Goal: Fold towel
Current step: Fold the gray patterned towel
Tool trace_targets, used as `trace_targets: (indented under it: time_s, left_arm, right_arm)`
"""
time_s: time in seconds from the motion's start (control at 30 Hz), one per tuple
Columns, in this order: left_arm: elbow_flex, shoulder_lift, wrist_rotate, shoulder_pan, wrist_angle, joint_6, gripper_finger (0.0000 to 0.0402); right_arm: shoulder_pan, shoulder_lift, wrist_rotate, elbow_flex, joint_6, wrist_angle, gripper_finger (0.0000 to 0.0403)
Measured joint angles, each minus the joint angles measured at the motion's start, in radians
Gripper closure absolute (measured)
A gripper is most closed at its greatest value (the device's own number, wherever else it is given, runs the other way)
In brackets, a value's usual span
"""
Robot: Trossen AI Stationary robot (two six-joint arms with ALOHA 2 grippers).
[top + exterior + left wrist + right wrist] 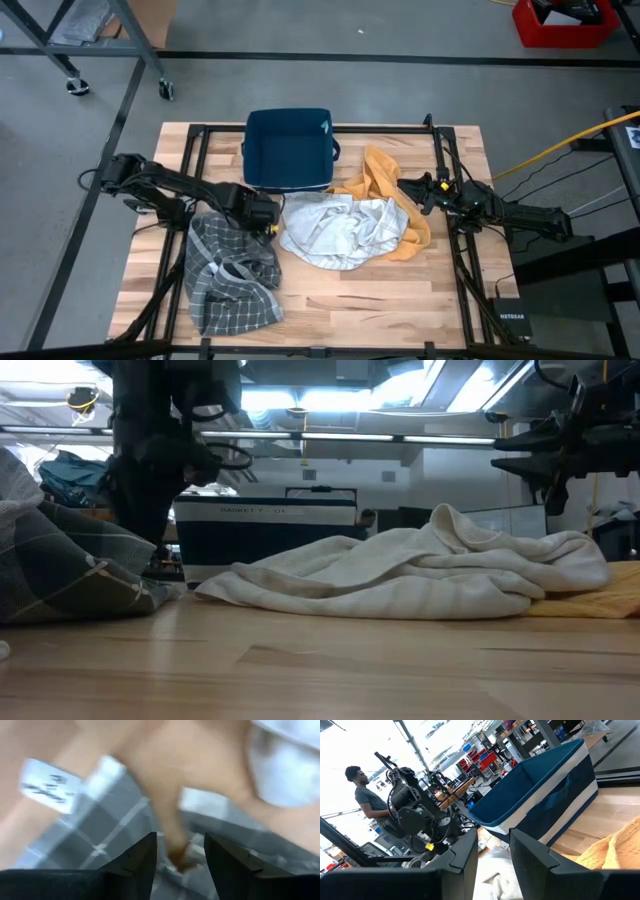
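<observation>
We judge the towels here to be light, limp and easily bunched, so any of them should be taken by a corner or along a free hem and never in the middle of the heap, where a pinch would catch several layers at once. The grey checked towel (228,275) lies crumpled at the left front of the desk (370,300), its white lines crossing a dark ground, with a white label showing in the left wrist view. The left gripper (262,213) hangs over its upper edge, jaws spread with nothing between them, and we would aim for that near hem. Beside it, in the middle, sits a cream towel (335,230) in soft rumpled folds, and an orange cloth (385,185) curls around its right side, partly tucked beneath. The blue bin (288,148) stands behind them. The right gripper (420,192) waits above the orange cloth, jaws parted and empty.
</observation>
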Motion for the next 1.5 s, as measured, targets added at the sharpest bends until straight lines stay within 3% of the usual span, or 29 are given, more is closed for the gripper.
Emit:
trace_targets:
  time_s: [0.4,0.73,0.93,1.23,1.37,1.5]
  left_arm:
    - [0.0,0.027,-0.09,0.045,0.005,-0.068,0.0247]
    - [-0.001,0.113,-0.09,0.035,0.019,-0.128,0.0247]
    - [0.0,0.189,-0.09,0.035,0.109,-0.125,0.0247]
    - [0.003,0.21,-0.097,0.036,0.06,-0.165,0.0248]
    - [0.002,0.211,-0.103,0.036,0.029,-0.146,0.0272]
    - [0.0,0.211,-0.107,0.037,0.023,-0.131,0.033]
  right_arm:
    - [0.0,0.0,0.0,0.0,-0.001,0.0,0.0288]
    - [0.0,0.0,-0.001,0.0,-0.001,0.0,0.0288]
    - [0.0,0.0,-0.008,0.0,-0.001,0.0,0.0288]
    - [0.0,0.0,-0.052,0.0,-0.002,0.0,0.0288]
    - [0.0,0.0,-0.052,0.0,-0.002,0.0,0.0288]
    - [0.0,0.0,-0.052,0.0,-0.002,0.0,0.0288]
